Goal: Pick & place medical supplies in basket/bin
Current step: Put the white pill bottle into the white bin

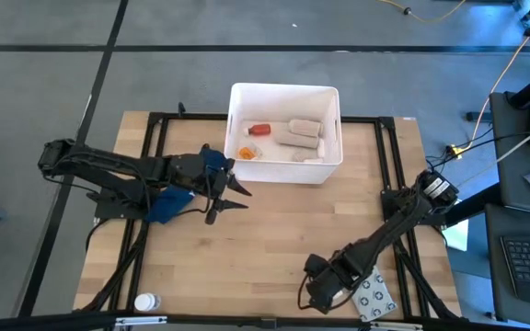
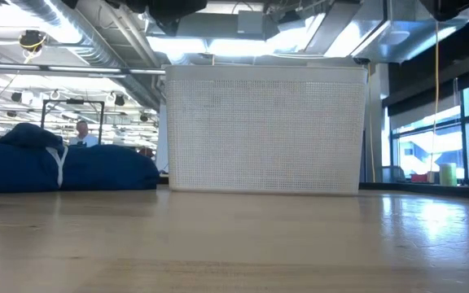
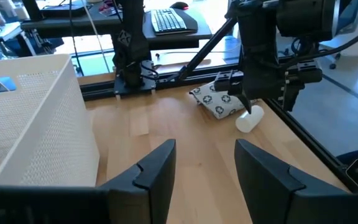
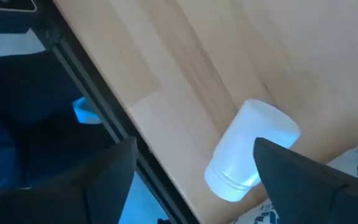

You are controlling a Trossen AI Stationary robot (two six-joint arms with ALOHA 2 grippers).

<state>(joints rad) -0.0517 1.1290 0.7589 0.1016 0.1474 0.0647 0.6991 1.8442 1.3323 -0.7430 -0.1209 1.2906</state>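
The white tub (image 1: 283, 95) stands at the table's far middle, with a small red bottle (image 1: 259, 130) and beige rolls (image 1: 302, 134) inside. My right gripper (image 4: 194, 146) is open at the near right, pointing down over a white bottle (image 4: 250, 152) that lies on its side. The grey ring-patterned packet (image 1: 374, 296) lies just beside it. My left gripper (image 3: 205, 149) hangs open over the table next to the tub's near left corner. Another white bottle (image 1: 145, 302) lies at the near left edge. My right gripper comes from above, and one finger (image 4: 291, 168) overlaps the side of the lying white bottle (image 4: 260, 127). I cannot tell whether that finger touches it. The bottle rests on the table.
A blue cloth with a white cord (image 2: 63, 167) lies under the left arm, left of the tub. Black frame rails (image 1: 155, 138) run along the table's left, right and far sides. Bare wood (image 1: 274, 230) stretches between the two grippers.
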